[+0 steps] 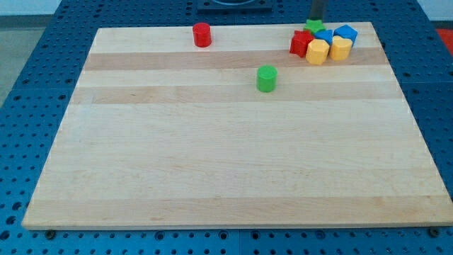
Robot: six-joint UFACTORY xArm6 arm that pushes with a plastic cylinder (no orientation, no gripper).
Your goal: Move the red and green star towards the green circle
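Rod has no jaws; tip (pixel 316 20) sits just above green star (pixel 313 27) at board's top right. Red star (pixel 301 44) just below-left. Push down-left toward green circle (pixel 266 78), avoiding yellow blocks (pixel 318 52).

Straight dark rod (pixel 316 10) (grey-black)

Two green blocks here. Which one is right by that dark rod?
The green star, at the view's top right cluster, sits directly under my tip. The green circle stands alone, lower and further left.
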